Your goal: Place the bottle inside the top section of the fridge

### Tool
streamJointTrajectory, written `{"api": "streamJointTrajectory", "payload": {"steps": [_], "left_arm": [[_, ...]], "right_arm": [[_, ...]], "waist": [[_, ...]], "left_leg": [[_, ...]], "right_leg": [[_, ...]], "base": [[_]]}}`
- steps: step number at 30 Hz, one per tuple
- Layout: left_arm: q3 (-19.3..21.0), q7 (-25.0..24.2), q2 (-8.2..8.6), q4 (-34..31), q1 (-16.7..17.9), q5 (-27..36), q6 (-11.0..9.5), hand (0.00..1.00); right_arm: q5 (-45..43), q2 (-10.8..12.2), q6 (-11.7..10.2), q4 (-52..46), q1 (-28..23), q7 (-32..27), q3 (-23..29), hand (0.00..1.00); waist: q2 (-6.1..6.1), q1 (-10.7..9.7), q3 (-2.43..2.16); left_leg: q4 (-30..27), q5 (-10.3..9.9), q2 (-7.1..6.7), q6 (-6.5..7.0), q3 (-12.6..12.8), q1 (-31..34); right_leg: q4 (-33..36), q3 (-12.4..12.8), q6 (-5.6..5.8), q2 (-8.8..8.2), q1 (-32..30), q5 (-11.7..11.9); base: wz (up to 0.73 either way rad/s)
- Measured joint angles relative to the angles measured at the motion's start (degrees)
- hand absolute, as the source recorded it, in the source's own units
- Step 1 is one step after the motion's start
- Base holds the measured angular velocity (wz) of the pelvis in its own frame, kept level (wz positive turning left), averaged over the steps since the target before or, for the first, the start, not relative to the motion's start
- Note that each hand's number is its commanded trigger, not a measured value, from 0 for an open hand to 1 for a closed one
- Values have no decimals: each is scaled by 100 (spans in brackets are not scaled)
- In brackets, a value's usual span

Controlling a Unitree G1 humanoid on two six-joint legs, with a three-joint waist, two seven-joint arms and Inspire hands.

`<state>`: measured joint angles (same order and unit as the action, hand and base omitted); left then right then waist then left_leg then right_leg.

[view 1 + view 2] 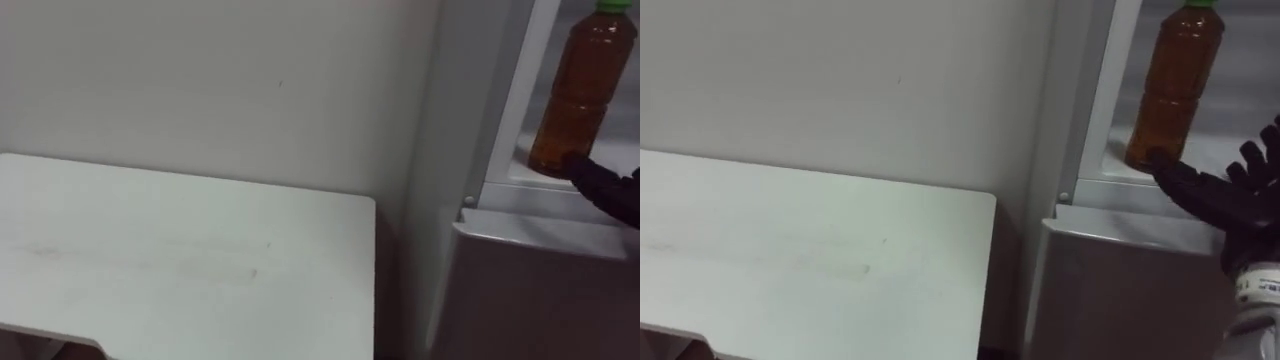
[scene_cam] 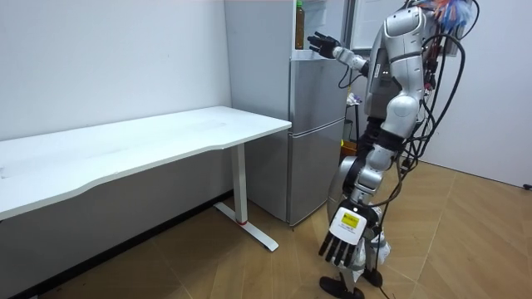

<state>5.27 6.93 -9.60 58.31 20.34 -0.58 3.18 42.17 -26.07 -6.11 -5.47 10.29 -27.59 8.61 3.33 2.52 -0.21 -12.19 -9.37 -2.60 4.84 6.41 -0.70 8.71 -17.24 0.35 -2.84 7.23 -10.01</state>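
Observation:
A clear bottle (image 1: pixel 582 90) of amber drink with a green cap stands upright on the floor of the open upper fridge compartment (image 1: pixel 530 185), near its left wall. My right hand (image 1: pixel 1222 198) reaches in from the right with its dark fingers straight and spread, fingertips (image 1: pixel 1168 170) right at the bottle's base, not curled round it. In the room view I stand in front of the grey fridge (image 2: pixel 316 124), with the right hand (image 2: pixel 322 41) stretched up beside the bottle (image 2: pixel 299 25). My left hand (image 2: pixel 341 247) hangs low by my legs, fingers relaxed.
A white desk (image 1: pixel 180 250) stands against the wall directly left of the fridge, with a narrow gap between them. The lower fridge door (image 1: pixel 1120 290) is closed beneath the compartment. Wooden floor (image 2: pixel 465 241) lies open behind me.

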Motion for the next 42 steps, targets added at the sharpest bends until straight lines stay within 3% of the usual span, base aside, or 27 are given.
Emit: {"api": "streamJointTrajectory", "payload": {"steps": [6, 10, 13, 18, 23, 26, 28, 30, 31, 33, 37, 42], "left_arm": [[-105, 32, 39, 140, -13, 2, -114, 0], [-115, 29, 108, 141, -12, 117, -128, 0], [-127, 29, 131, 147, -13, 118, -206, 0], [-264, 33, 161, 179, -137, 121, -280, 0], [-422, 42, 165, 244, -206, 507, -312, 0], [-555, 136, 126, 372, -266, 693, -327, 0], [-565, 146, 153, 365, -280, 790, -341, 0], [-566, 142, 189, 362, -303, 791, -363, 0], [-560, 141, 182, 365, -312, 807, -414, 0], [-551, 143, 100, 362, -323, 928, -542, 0], [-561, 115, 80, 312, -346, 1008, -704, 0], [-604, 89, 97, 298, -390, 1024, -725, 0]], "right_arm": [[34, 572, -272, -225, -452, 132, 183, 0], [-17, 703, -474, -290, -605, 282, 186, 0], [-259, 938, -599, -455, -790, 270, 177, 0], [-714, 1103, -943, -442, -1194, 236, 171, 0], [-1094, 1328, -1254, -74, -1699, 68, 169, 0], [-1070, 1464, -984, 822, -1965, -15, 101, 0], [-956, 1677, -593, 1419, -2324, -158, -3, 0], [-855, 1760, -453, 1497, -2526, -298, -78, 0], [-840, 1775, -455, 1516, -2600, -369, -118, 0], [-837, 1776, -472, 1792, -2598, -422, -177, 0], [-840, 1773, -516, 2126, -2591, -598, -187, 0], [-895, 1768, -542, 2668, -2603, -689, -202, 0]], "waist": [[-87, -92, 11], [-190, -143, -46], [-203, -191, -44], [-210, -242, -40], [-230, -310, -41], [-232, -388, -42], [-253, -403, -40], [-394, -431, -5], [-483, -477, -7], [-494, -546, -4], [-368, -601, -2], [-278, -610, 25]], "left_leg": [[-11, -26, 14, 4, 64, 5], [-10, -34, 10, 28, 138, -12], [5, -45, 12, 35, 177, -49], [29, -63, 8, 39, 187, -52], [46, -110, 36, 31, 311, -62], [69, -117, 76, 24, 440, -95], [93, -124, 74, 19, 465, -71], [94, -126, 72, 24, 495, -23], [98, -125, 70, 26, 520, 13], [106, -119, 75, 23, 522, 8], [121, -117, 77, 14, 529, 2], [136, -121, 73, 13, 539, -5]], "right_leg": [[0, 7, 10, -44, -40, -8], [-1, 87, 33, -54, -55, -19], [1, 148, 41, -16, -49, -12], [0, 225, 49, -14, -59, -15], [6, 320, 50, -16, -96, -16], [16, 453, 38, 6, -144, 18], [95, 467, 36, -1, -217, 20], [122, 463, 39, 4, -275, 19], [129, 466, 41, 3, -326, 17], [121, 455, 38, 3, -317, 8], [107, 456, 30, -2, -331, -40], [92, 459, 29, 5, -334, -41]], "base": [[-5], [-8], [-7], [-3], [-16], [-20], [-13], [-10], [-8], [0], [0], [0]]}}
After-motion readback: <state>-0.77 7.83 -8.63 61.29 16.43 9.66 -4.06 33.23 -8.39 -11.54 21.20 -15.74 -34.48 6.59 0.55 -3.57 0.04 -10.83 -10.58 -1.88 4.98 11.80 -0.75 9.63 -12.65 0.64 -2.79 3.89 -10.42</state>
